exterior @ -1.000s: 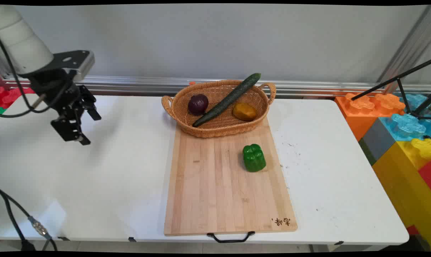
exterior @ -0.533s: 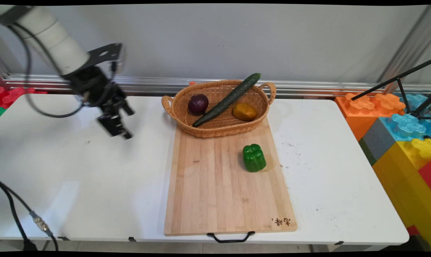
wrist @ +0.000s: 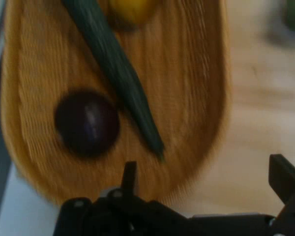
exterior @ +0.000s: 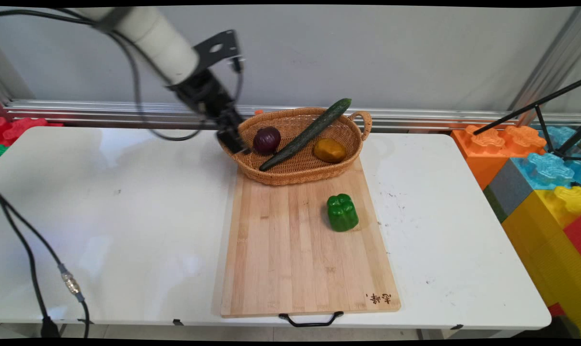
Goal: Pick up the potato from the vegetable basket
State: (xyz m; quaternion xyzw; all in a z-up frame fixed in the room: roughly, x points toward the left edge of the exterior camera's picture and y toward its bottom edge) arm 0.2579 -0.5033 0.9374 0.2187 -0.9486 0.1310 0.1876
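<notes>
The black two-finger pincer (exterior: pixel 235 142), fingers spread and holding nothing, hangs over the left rim of the oval woven wicker basket (exterior: pixel 297 174) at the surface's far edge. Inside lie a round, glossy purple onion (exterior: pixel 267 140), a long dark-green cucumber (exterior: pixel 306 134) and a smooth yellow-orange fruit (exterior: pixel 329 150). A burnt-in mark, unreadable, sits on the slatted wooden cutting board (exterior: pixel 290 250).

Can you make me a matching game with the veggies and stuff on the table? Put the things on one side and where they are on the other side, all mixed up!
Things:
1. green pepper
2. cucumber
3. purple onion
4. gripper

Places:
A. in the basket, tip sticking out over the far rim
B. above the basket's left end
C. on the cutting board
D. in the basket, left of the cucumber

Pairs: 1-C, 2-A, 3-D, 4-B
</notes>
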